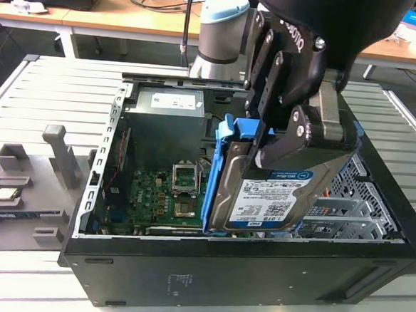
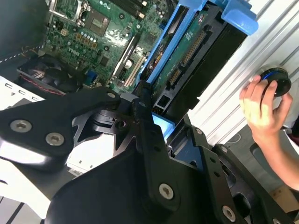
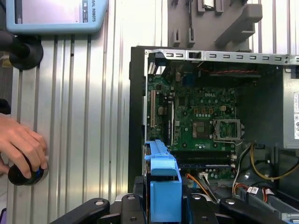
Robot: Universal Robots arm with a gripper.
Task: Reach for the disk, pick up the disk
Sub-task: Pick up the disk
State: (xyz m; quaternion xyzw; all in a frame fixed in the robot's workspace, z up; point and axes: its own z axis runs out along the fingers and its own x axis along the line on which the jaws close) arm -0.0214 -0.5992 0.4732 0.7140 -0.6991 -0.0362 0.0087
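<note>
Exterior view: the gripper (image 1: 295, 137) has its dark fingers (image 1: 317, 128) pinching the disk (image 1: 265, 199) at its top edge, and the disk stands upright, lifted partly out of the open case (image 1: 186, 269), label facing the camera. Whether its lower edge is clear of the cage is hard to say. In the second wrist view a hand (image 2: 261, 109) rests on a black knob (image 2: 276, 84) on the desk (image 2: 266, 42).

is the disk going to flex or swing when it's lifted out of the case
Probably stiff: the disk looks like a solid metal block. Likely heavy for its size. The gripper holds its upper end, so it might swing.
</note>
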